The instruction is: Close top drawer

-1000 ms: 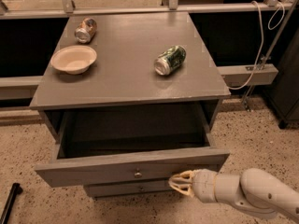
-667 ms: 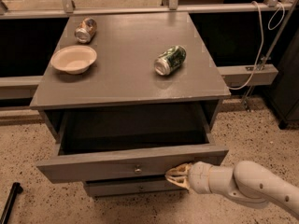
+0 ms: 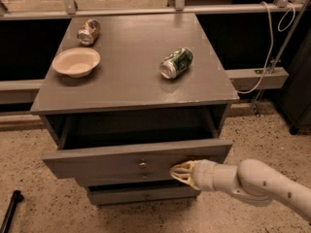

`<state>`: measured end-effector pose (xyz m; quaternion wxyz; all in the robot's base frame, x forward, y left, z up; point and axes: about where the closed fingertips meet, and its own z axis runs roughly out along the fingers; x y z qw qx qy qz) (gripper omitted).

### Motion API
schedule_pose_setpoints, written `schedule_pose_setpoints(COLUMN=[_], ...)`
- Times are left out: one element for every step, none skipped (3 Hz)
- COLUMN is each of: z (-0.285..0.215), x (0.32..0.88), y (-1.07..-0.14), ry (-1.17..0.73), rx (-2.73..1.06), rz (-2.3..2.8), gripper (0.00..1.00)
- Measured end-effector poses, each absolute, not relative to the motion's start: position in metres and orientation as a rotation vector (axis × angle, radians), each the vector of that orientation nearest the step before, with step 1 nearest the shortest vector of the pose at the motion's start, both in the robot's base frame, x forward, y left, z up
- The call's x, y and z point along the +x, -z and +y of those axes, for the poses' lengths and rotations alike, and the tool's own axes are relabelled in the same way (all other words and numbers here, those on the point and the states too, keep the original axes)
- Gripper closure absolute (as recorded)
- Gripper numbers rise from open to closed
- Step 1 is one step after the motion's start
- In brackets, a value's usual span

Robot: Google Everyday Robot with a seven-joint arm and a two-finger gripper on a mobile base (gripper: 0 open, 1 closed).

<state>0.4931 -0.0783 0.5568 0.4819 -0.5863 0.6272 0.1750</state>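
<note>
The top drawer [image 3: 97,161] of the grey cabinet is partly open, and its dark inside shows under the cabinet top. Its small metal knob [image 3: 142,165] sits at the middle of the front. My gripper [image 3: 178,171] comes in from the lower right on a white arm. Its fingers are together, with the tips against the drawer front just right of the knob. It holds nothing.
On the cabinet top [image 3: 131,81] lie a green can [image 3: 176,62] on its side, a white bowl [image 3: 76,61] and another can [image 3: 88,31] at the back left. The lower drawer fronts [image 3: 136,195] are below. A cable [image 3: 272,57] hangs at right. A black rod [image 3: 10,210] lies on the floor at left.
The gripper has moved left and forward against the drawer front, and the top drawer has slid further into the cabinet.
</note>
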Motion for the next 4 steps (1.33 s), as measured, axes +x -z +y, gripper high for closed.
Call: schedule_pose_setpoints(z=[-0.071,-0.064,-0.048,-0.033], x=[0.517,0.532,0.551,0.567], y=[-0.557,-0.558,-0.560,-0.561], ry=[-0.429,-0.433,-0.443,-0.456], rx=[-1.410,-1.403,-1.406,-1.410], rz=[1.525,1.519,1.503,1.488], gripper=[1.00,1.00,1.00,1.00])
